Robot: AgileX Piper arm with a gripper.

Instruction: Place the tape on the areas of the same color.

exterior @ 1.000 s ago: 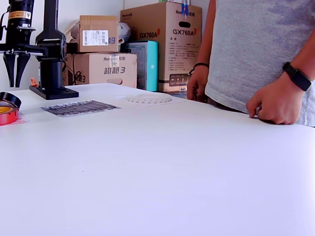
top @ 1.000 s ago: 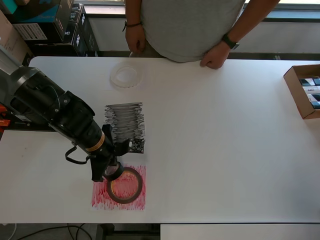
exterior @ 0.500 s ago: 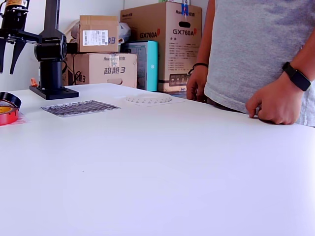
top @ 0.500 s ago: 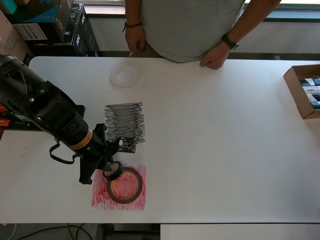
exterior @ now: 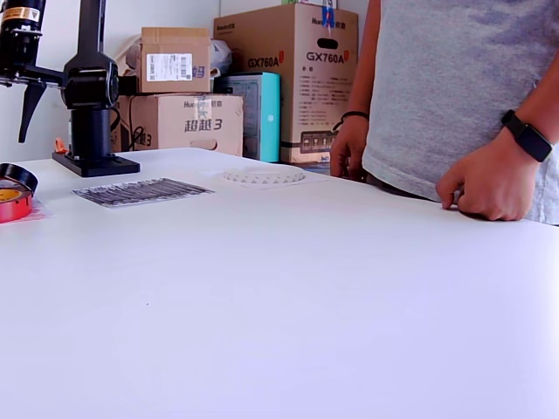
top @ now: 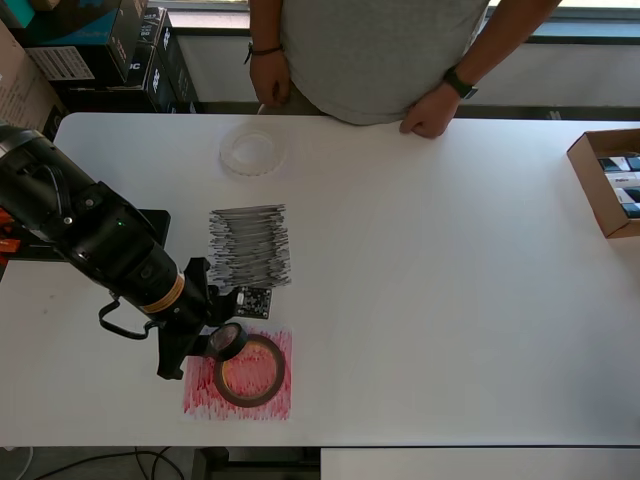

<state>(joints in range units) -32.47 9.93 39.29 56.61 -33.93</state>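
White tabletop (top: 450,300) carries a small black roll (top: 227,341), propped on the red roll's (top: 250,371) rim over the red sheet (top: 200,398); just beside it the gripper (top: 185,345) is held spread and empty, the black sheet (top: 250,245) lying beyond

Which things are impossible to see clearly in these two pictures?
- Gripper opening: overhead view, the arm's own body covers it; exterior view's left edge cuts it off.
- Plain white paper sheet: too pale to separate from the white table under the translucent white tape roll.
- Small black tape roll: whether it rests on the dark-red roll.

Overhead looks straight down; exterior low, near tabletop; both share table (top: 450,300).
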